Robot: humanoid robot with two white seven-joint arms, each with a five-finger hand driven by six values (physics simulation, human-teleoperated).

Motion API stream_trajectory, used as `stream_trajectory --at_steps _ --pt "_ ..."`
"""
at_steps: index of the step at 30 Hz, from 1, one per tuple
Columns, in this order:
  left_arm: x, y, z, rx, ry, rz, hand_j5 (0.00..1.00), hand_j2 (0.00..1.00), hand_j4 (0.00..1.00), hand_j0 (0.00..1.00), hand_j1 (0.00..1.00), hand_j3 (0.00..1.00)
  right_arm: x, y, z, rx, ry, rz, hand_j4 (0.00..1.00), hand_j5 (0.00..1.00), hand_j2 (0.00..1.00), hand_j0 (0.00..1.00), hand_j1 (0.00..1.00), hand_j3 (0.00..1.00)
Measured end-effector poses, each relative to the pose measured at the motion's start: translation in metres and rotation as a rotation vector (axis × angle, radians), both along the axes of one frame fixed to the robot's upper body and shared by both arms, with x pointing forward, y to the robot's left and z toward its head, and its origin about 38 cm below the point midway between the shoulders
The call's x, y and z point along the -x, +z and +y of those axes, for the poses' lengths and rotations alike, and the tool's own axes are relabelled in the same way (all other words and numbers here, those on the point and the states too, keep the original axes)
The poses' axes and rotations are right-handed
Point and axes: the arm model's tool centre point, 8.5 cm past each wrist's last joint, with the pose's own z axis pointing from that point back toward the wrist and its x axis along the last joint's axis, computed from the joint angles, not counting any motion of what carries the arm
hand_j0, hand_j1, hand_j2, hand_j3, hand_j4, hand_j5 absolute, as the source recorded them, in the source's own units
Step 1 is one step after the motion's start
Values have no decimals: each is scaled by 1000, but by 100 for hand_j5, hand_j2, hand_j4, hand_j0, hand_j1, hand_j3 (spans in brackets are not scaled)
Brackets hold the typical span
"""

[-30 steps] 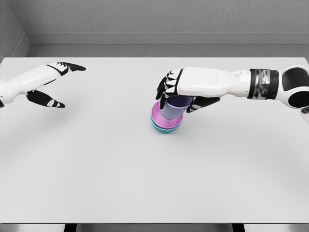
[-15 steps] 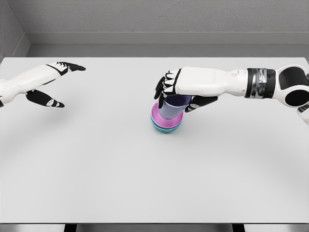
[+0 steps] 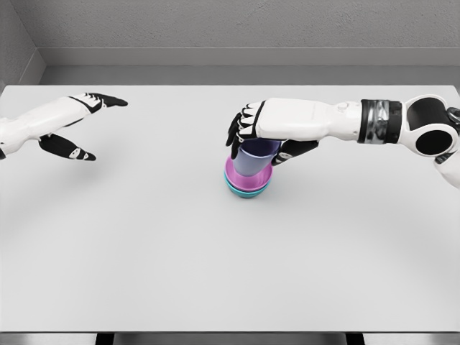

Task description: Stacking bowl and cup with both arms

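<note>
Right hand (image 3: 259, 136) curled from above around the lilac cup (image 3: 256, 158), cup held tilted at the pink bowl (image 3: 249, 175), itself nested in a teal bowl (image 3: 249, 190) near the middle of the white table (image 3: 215, 273). Apparently the last step of stacking, with the cup not yet seated; next, probably setting it upright, then a gentle opening of the fingers and a straight lift, without tipping the stack. Left hand (image 3: 75, 129) far off at the table's left, fingers spread, holding nothing.

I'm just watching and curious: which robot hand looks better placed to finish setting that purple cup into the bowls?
The right robot hand. It is over the purple cup, which is still held tilted at the pink bowl. The left robot hand is open, far off at the table's left.
</note>
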Motion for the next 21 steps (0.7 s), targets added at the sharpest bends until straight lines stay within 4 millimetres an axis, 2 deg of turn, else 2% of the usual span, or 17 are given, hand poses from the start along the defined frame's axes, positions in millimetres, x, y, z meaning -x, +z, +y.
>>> stream_trajectory --at_steps 6,8,10,21 --pt "1 -1 -2 -6 -9 9 100 100 100 100 100 100 -1 -2 0 3 -2 4 61 61 61 61 61 61" --pt "0 -1 -2 -6 -10 10 100 100 100 100 100 100 -1 -2 1 3 -1 3 71 71 71 71 71 71" --pt "1 -1 -3 -7 -12 13 100 100 100 100 100 100 -1 -1 1 4 0 0 86 86 86 86 86 86" --pt "1 -2 -4 -11 -18 25 100 100 100 100 100 100 0 -7 0 5 -6 8 100 100 100 100 100 100"
